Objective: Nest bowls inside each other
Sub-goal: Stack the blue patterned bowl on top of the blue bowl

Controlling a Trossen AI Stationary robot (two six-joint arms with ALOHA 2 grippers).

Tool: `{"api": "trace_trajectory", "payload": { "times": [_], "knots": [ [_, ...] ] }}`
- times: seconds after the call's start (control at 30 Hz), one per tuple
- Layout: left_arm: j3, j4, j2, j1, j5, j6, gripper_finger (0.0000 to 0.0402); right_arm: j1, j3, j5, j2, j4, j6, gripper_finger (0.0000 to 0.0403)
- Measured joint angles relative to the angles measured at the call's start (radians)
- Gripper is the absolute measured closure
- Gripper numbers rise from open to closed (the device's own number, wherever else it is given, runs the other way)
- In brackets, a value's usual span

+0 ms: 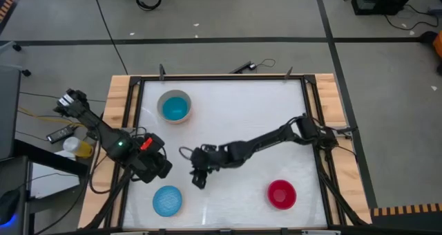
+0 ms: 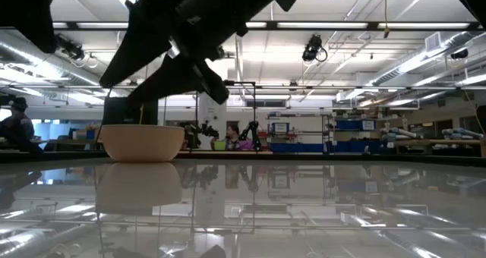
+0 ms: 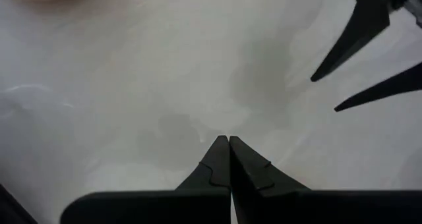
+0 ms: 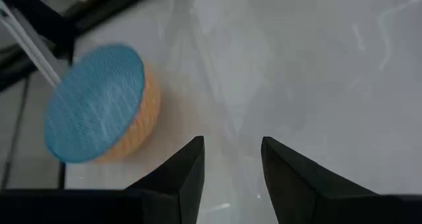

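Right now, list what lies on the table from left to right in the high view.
Left gripper, shut → textured blue bowl → cyan bowl nested in a beige one → right gripper, open → red bowl.

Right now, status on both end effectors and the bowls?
Right end effector open, empty, above mid-table. Left end effector shut, empty. Cyan bowl nested in beige bowl; textured blue bowl, red bowl apart. Nothing obstructing.

The white table (image 1: 235, 110) carries a cyan-lined bowl (image 1: 175, 107), a textured blue bowl (image 1: 167, 200) and a red bowl (image 1: 282, 194).
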Motion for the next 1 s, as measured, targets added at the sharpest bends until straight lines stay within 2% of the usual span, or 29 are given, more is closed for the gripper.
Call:
{"api": "trace_trajectory", "payload": {
  "times": [0.17, 0.4, 0.67, 1.0],
  "knots": [
    [0.0, 0.002, 0.001, -0.015, 0.018, 0.033, 0.0401, 0.026, 0.001, 0.109, 0.031, -0.012, 0.082, 0.0246],
    [0.0, -0.005, 0.001, -0.026, 0.062, 0.063, 0.0398, 0.026, 0.001, 0.147, 0.066, -0.003, 0.17, 0.0245],
    [-0.002, -0.004, 0.001, -0.12, 0.063, 0.028, 0.0358, 0.049, 0.001, 0.175, 0.081, 0.003, 0.175, 0.0241],
    [-0.002, 0.018, 0.001, -0.18, 0.062, -0.025, 0.034, 0.087, 0.001, 0.173, 0.08, 0.096, 0.199, 0.0183]
  ]
}}
